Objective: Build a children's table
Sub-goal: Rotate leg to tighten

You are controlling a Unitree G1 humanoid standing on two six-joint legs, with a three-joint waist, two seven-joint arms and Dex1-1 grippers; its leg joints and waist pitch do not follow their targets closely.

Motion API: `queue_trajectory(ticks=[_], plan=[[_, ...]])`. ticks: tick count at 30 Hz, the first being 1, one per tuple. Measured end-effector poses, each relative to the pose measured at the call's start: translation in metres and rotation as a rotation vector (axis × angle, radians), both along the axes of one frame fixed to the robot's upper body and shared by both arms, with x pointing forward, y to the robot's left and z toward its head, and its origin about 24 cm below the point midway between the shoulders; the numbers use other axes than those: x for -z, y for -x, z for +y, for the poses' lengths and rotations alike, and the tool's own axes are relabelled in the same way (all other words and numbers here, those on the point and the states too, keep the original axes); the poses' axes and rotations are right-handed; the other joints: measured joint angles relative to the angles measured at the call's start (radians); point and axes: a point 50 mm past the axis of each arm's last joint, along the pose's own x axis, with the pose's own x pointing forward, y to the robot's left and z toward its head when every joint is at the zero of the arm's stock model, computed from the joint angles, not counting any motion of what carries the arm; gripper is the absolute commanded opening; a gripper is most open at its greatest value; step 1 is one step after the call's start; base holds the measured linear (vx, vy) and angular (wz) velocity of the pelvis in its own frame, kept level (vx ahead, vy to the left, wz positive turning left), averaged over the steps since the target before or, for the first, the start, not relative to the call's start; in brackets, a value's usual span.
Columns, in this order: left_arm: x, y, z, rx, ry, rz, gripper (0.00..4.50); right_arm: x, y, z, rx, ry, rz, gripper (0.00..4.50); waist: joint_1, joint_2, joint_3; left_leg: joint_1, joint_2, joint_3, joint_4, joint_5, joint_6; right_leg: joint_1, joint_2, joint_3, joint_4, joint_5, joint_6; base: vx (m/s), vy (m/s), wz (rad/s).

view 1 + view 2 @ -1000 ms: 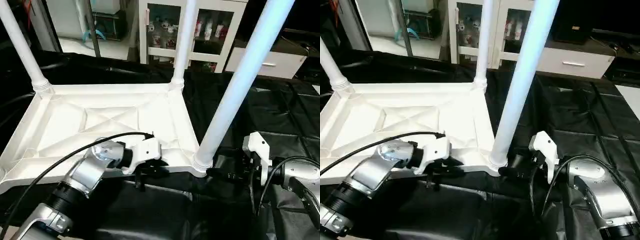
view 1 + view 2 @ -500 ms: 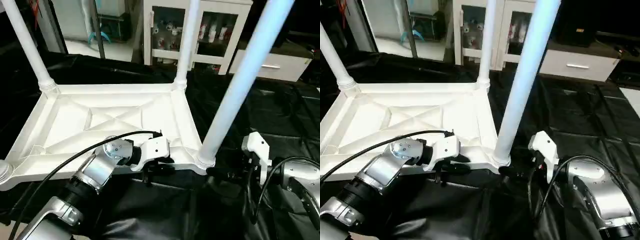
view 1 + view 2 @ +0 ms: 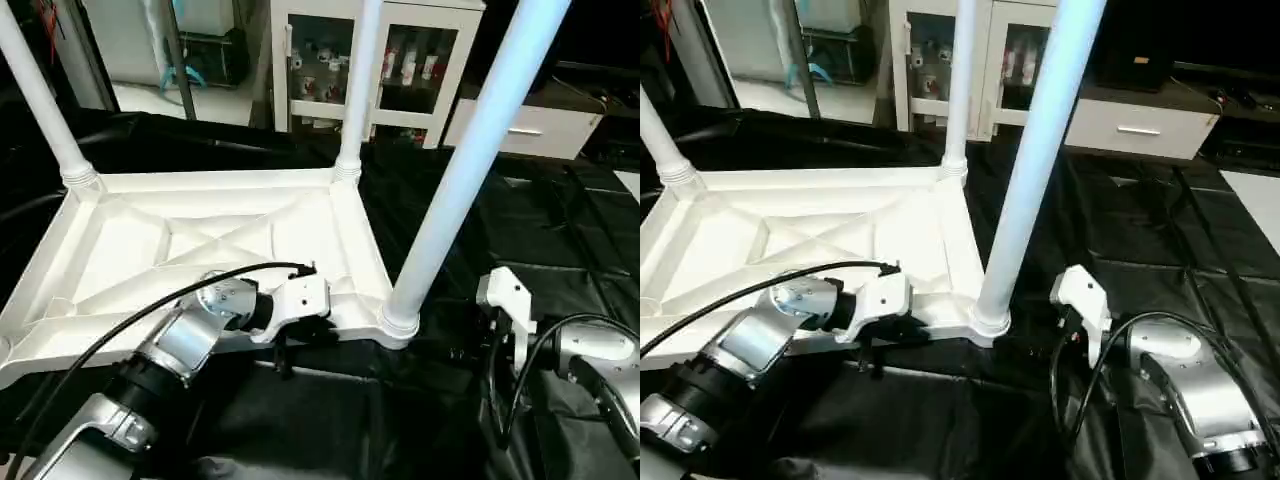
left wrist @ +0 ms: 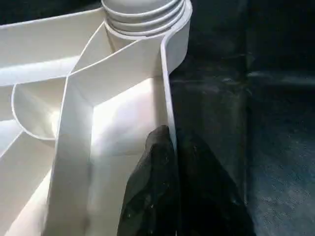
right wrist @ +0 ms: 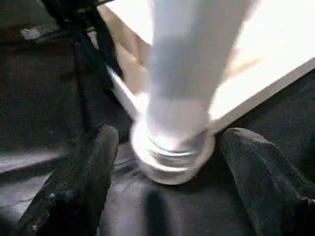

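The white table top [image 3: 200, 240] lies upside down on the black sheet, ribbed underside up. Three tapered white legs stand in its sockets: far left [image 3: 40, 100], far right [image 3: 358, 80] and near right [image 3: 460, 170]. My left gripper [image 3: 300, 338] is at the near edge, shut on the rim [image 4: 165, 98], one black finger [image 4: 152, 182] inside the wall and one outside. My right gripper [image 5: 172, 135] is open at the base of the near right leg [image 5: 172, 147], its fingers [image 5: 83, 182] standing apart on either side without touching it.
A white cabinet with glass doors [image 3: 400, 70] and a white drawer unit [image 3: 530, 125] stand behind. The crumpled black sheet [image 3: 560, 230] covers the floor to the right. A black cable [image 3: 130, 320] loops over my left forearm.
The head view has swayed slightly. The left gripper stays clamped on the rim, and the right gripper stays open by the near right leg's base.
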Motion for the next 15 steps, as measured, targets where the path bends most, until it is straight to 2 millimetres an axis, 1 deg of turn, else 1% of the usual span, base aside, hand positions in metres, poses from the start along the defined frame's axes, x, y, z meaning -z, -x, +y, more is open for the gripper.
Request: queue_trajectory(ticks=[1,6,12,13,15], plan=[[0.000,0.001,0.001,0.013,0.000,0.005,0.04,-0.001,0.000,0.000,-0.004,0.001,-0.005,3.63,0.001,-0.002,-0.001,0.000,0.000,0.000,-0.002,0.000,0.000,0.000,0.001,0.000,0.000,0.000,0.000,0.000,0.000,0.00],[-0.003,0.008,0.005,0.056,0.005,0.023,0.04,0.001,-0.001,0.001,-0.036,0.023,-0.003,3.63,0.008,-0.003,-0.002,0.000,0.000,0.000,-0.008,0.001,-0.002,0.000,0.002,0.001,0.000,-0.002,-0.003,0.012,-0.002,0.01],[-0.004,0.010,0.006,0.062,0.007,0.035,0.04,0.007,-0.001,0.013,-0.101,0.002,0.030,3.63,0.009,-0.003,-0.002,0.000,0.001,0.000,-0.010,0.001,-0.002,-0.001,0.002,0.001,0.003,-0.007,-0.007,0.000,0.000,0.00],[-0.004,0.010,0.006,0.062,0.007,0.036,0.01,0.007,-0.003,0.017,-0.116,-0.006,0.031,3.44,0.009,-0.003,-0.002,0.001,0.001,0.000,-0.010,0.001,-0.002,-0.001,0.002,0.001,0.003,-0.007,-0.007,0.000,0.000,0.00],[-0.004,0.010,0.006,0.062,0.006,0.036,0.00,0.009,-0.003,0.020,-0.137,-0.018,0.039,3.23,0.010,-0.003,-0.002,0.001,0.001,0.000,-0.010,0.001,-0.002,-0.001,0.002,0.001,0.003,-0.007,-0.007,0.000,0.000,0.00]])
